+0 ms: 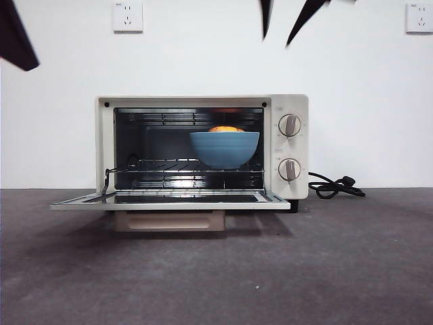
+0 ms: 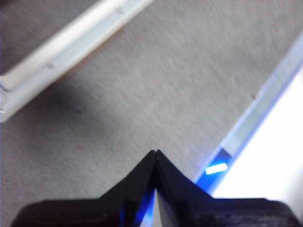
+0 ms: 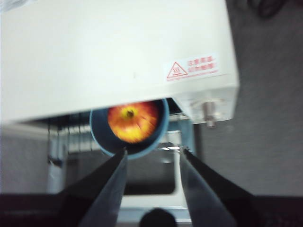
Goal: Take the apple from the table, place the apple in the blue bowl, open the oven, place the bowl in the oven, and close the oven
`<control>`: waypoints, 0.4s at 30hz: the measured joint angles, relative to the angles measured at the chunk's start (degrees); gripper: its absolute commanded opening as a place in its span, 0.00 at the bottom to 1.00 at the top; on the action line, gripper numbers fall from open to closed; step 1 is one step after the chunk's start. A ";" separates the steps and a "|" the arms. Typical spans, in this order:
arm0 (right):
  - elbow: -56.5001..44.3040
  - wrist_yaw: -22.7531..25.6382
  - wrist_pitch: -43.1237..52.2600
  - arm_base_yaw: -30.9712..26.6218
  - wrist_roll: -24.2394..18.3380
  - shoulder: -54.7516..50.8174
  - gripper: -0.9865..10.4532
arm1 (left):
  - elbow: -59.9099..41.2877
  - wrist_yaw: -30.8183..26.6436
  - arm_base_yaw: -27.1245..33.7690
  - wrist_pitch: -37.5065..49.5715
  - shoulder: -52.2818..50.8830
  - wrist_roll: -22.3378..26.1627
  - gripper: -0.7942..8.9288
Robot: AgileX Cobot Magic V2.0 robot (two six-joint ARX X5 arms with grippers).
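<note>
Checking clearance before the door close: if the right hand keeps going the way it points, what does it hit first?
Probably the blue bowl rim holding the apple, just under the oven top edge. The right hand is open and aimed there; depth is unclear.

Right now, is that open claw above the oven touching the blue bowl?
Apart. In the right wrist view, the right end effector hangs open above the oven, its tips clear of the bowl sitting inside.
</note>
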 measured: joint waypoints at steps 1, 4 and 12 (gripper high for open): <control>0.00 0.39 -0.90 0.17 -1.51 -1.01 0.25 | 0.00 -0.02 0.52 0.72 0.13 -0.44 0.08; 0.00 0.74 -3.82 0.20 -7.45 -4.85 0.25 | 0.00 0.00 2.36 2.23 1.09 -1.92 0.08; 0.00 0.90 -10.95 1.84 -23.12 -12.68 0.14 | 0.00 0.20 6.12 2.29 4.52 -4.55 0.08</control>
